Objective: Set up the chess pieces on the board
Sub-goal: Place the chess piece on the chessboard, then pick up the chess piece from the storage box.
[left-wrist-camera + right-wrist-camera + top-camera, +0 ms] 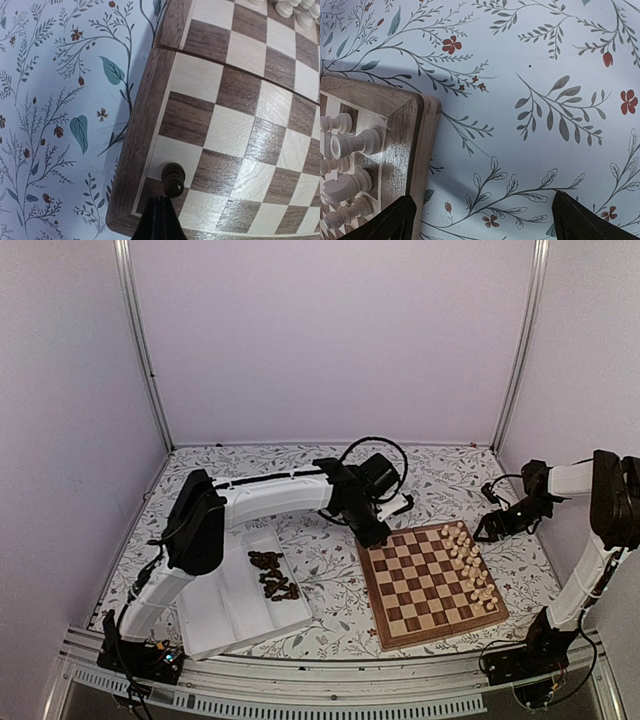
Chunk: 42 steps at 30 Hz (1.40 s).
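Seemingly to nudge it, shuts left jaws empty to the left of a dark pawn (173, 179) at the edge of the board (235, 95); holds right jaws wide.

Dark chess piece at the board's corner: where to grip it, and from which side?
Probably take the dark chess piece by its narrow upper part, from above: it sits alone on the board, with bare squares all round. The shut left gripper is just beside it.

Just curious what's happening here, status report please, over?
Left gripper shut, just left of one dark piece near the board's corner. Right gripper open, beside board. Nothing in the way.
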Tool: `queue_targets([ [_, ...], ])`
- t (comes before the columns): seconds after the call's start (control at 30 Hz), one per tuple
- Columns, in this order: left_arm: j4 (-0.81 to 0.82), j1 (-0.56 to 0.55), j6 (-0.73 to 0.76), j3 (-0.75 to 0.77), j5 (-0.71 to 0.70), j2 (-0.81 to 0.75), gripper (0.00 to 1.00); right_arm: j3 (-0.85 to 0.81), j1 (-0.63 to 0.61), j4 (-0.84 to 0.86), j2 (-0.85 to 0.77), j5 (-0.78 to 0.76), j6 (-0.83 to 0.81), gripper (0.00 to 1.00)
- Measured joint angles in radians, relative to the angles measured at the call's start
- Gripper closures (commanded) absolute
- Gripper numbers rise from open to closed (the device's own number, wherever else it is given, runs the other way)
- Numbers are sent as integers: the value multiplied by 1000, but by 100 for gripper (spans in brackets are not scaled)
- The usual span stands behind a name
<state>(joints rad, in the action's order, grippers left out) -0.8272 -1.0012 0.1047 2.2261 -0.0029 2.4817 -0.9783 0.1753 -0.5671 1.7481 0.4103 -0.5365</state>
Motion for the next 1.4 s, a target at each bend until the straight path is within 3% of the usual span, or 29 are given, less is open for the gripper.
queue_targets([
  [0.43,1,0,0,42,44,47,100,-7,1,1,8,0,-3,1],
  [0.67,-5,0,-9,18,2,36,98,-8,1,1,8,0,-3,1],
  [0.77,-7,1,-21,-85,-40,-36,80,-8,1,1,8,1,-3,1],
  [0.83,-12,2,-39,-181,-68,-119,60,-8,1,1,8,1,-4,1],
  [0.93,-13,4,-69,-332,-110,-285,45,-8,1,1,8,1,-5,1],
  [1.2,-10,26,-177,-710,-173,-689,57,-8,1,0,8,2,-6,1],
  [1.4,-70,29,-222,-954,-157,-708,55,-8,1,0,8,4,-7,1],
])
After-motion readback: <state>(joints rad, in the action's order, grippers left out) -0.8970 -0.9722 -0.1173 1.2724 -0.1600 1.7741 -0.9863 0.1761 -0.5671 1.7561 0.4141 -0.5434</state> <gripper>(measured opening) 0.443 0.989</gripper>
